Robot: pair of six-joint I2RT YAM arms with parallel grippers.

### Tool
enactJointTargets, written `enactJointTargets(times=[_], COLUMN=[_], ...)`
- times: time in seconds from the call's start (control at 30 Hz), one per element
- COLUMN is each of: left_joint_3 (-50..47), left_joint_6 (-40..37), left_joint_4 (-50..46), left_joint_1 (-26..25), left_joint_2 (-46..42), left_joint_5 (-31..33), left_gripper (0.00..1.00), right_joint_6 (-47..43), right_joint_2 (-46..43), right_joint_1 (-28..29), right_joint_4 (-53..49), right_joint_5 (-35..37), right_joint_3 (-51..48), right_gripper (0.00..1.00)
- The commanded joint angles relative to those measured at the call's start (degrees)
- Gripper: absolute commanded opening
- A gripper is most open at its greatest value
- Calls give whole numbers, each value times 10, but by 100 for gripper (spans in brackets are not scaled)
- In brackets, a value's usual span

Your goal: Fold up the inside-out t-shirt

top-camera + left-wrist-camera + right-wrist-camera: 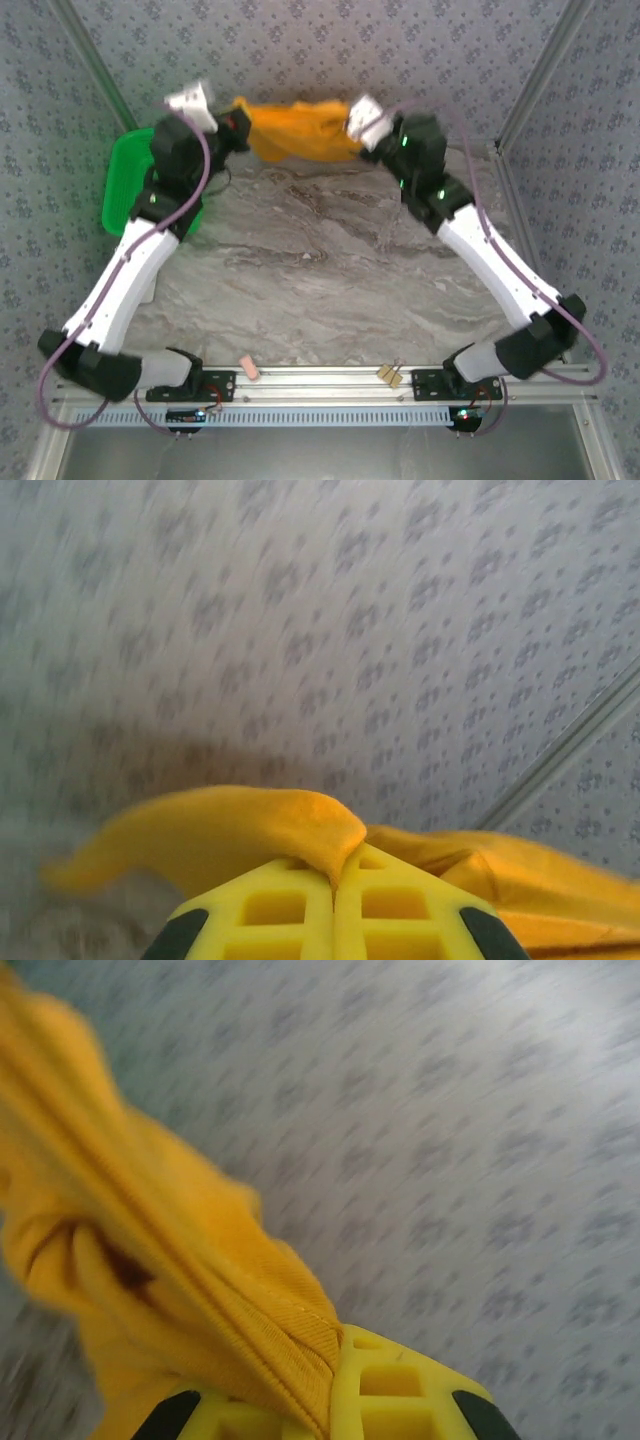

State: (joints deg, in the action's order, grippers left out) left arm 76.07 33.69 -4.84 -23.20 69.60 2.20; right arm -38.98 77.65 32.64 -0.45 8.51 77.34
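The orange-yellow inside-out t-shirt (298, 130) hangs bunched in the air at the far edge of the table, stretched between both grippers. My left gripper (236, 122) is shut on its left end; in the left wrist view a fold of the t-shirt (250, 830) is pinched between the yellow fingers (280, 910). My right gripper (362, 138) is shut on the right end; the right wrist view has a ribbed hem of the t-shirt (270, 1330) clamped beside the yellow finger (400, 1390). The printed graphic and neck tag are hidden.
A green plastic basket (122, 185) lies at the far left, partly under the left arm. The marbled tabletop (320, 270) spreads between the arms. Patterned grey walls (330, 50) and metal frame posts (535, 75) close in the back and sides.
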Motion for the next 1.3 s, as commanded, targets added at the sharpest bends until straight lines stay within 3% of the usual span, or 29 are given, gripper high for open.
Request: enactJointTargets(times=[0.0, 0.03, 0.07, 0.1, 0.17, 0.2, 0.33, 0.43, 0.57, 0.73, 0.9, 0.93, 0.97, 1.0, 1.03, 1.13, 1.27], left_joint_3=[-195, -273, -353, -422, -508, -531, -540, -491, -396, -329, -254, -244, -238, -234, -229, -214, -203], left_joint_6=[134, 172, 212, 259, 323, 333, 283, 204, 139, 98, 42, 42, 46, 50, 52, 43, 24], left_joint_4=[-15, -14, -3, 1, -30, -65, -172, -172, -170, -123, -113, -118, -121, -123, -129, -152, -181], left_joint_1=[34, 29, 17, -1, -33, -44, -56, -55, -56, -55, -45, -44, -44, -42, -38, -31, -40], left_joint_2=[-107, -147, -187, -220, -282, -316, -408, -362, -197, -23, 103, 117, 125, 131, 133, 128, 127], left_joint_5=[72, 56, 54, 64, 73, 80, 120, 109, 49, 11, -47, -46, -41, -41, -47, -77, -84], left_gripper=[21, 33, 47, 59, 67, 69, 71, 73, 77, 77, 77, 77, 76, 76, 75, 73, 69], right_joint_6=[-23, -16, 1, 37, 130, 156, 171, 242, 433, 597, 706, 715, 723, 728, 737, 765, 783], right_joint_2=[-89, -111, -124, -126, -114, -105, -63, -17, 81, 238, 357, 362, 361, 352, 340, 236, 104], right_joint_1=[43, 72, 108, 144, 197, 213, 198, 141, 84, 96, 129, 138, 146, 151, 153, 183, 227], right_joint_4=[4, -30, -52, -68, -99, -118, -155, -116, -48, -29, -31, -33, -29, -26, -34, -49, -104], right_joint_5=[119, 102, 95, 103, 113, 84, -30, -85, -142, -59, -49, -30, -10, -7, -16, -44, 11], right_joint_3=[-194, -252, -309, -352, -388, -393, -352, -300, -234, -142, -67, -69, -80, -104, -122, -187, -256], right_gripper=[12, 17, 29, 50, 55, 56, 60, 60, 61, 61, 53, 45, 30, 6, 0, 0, 0])
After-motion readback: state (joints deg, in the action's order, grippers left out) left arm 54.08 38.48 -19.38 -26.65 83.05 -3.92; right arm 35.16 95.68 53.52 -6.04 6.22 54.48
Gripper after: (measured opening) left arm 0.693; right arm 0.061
